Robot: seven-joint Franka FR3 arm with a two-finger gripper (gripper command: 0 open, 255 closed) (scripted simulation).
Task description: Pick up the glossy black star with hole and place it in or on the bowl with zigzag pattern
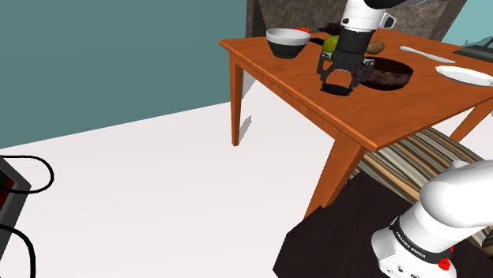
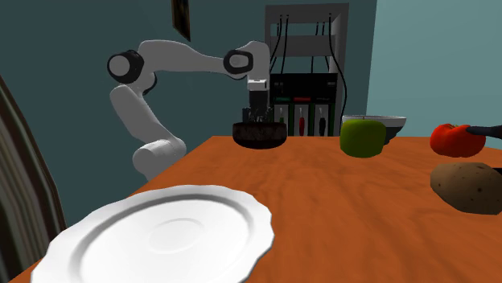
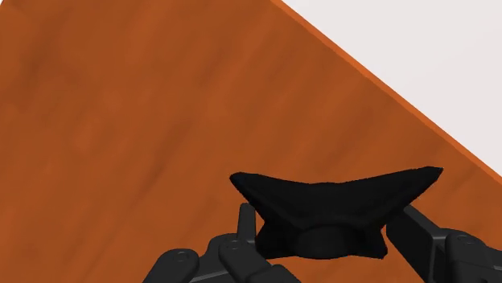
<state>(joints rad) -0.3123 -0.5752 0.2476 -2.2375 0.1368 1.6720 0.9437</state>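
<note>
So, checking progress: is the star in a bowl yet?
No, the star is by the gripper over bare table, beside the dark bowl.

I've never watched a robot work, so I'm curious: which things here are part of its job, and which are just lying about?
In the job: black star, clasped in the end effector; dark patterned bowl.
Lying about: white bowl, green apple, red fruit, potato, white plate.

Shoulder view looks toward eleven o'clock across the worktop (image 1: pixel 395 118). Second exterior view, low, looks back over it. Wrist view sits close above it.
</note>
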